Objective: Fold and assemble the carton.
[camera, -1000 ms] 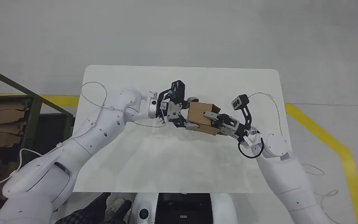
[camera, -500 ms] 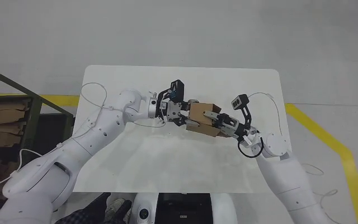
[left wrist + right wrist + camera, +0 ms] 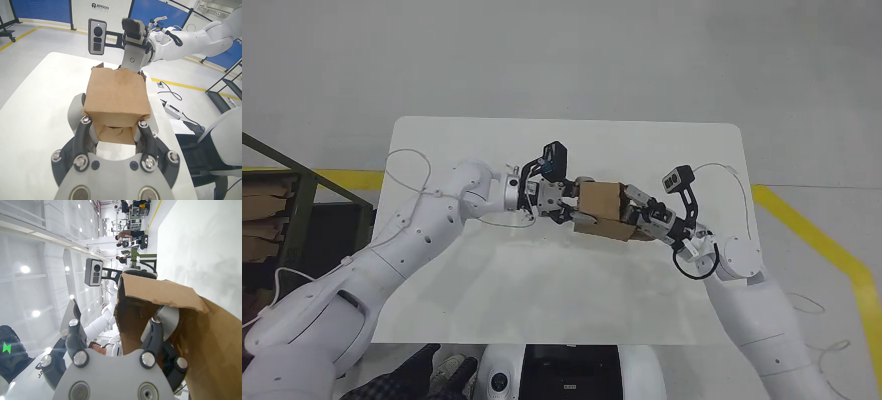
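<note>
Carton (image 3: 600, 208) hangs mid-frame over the tabletop (image 3: 492, 300), left jaws clamped on its end; right jaws, spread with one finger inside, have drawn back slightly toward frame right. The body looks squared, so closing the flaps likely remains.

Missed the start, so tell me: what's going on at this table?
Two robot arms work on a brown cardboard carton over the white table. The left gripper is clamped on one end. The right gripper is open at the other end, one finger inside the carton under a loose flap. That end is not yet folded shut.
</note>
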You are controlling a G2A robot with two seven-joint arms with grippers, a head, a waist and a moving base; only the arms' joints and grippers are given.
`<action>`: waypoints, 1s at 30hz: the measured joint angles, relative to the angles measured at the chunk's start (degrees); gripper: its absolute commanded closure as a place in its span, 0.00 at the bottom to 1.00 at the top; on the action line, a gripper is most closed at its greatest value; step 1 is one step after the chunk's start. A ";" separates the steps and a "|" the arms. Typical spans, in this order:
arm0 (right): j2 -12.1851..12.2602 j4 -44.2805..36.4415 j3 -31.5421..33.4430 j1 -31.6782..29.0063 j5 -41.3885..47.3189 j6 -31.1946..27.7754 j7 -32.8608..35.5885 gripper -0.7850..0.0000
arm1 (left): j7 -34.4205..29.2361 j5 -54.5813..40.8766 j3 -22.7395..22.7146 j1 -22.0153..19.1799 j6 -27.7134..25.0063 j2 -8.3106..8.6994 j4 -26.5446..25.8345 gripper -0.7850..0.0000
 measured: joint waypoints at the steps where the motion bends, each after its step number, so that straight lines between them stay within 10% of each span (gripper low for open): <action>1: 0.10 -0.17 0.51 -0.19 -0.20 -0.01 -0.04 0.13 | 0.22 0.13 -0.18 0.09 0.00 0.09 -0.03 0.44; 12: 1.74 -3.60 8.83 -3.31 -2.29 1.49 -0.88 0.13 | 1.70 0.99 -1.79 1.50 0.00 1.16 -0.32 0.44; 15: 2.08 -5.15 10.68 -4.26 -2.70 1.79 -1.01 0.52 | 1.64 1.04 -2.17 1.80 0.00 1.44 -0.43 0.43; 21: 2.64 -8.83 11.81 -6.71 -4.19 3.64 1.78 1.00 | 1.73 0.89 -2.96 2.22 0.00 1.77 -0.42 0.46; 30: 3.10 -11.84 10.04 -9.34 -7.17 7.42 5.04 1.00 | 1.25 0.09 -3.83 2.03 0.00 1.60 0.89 0.44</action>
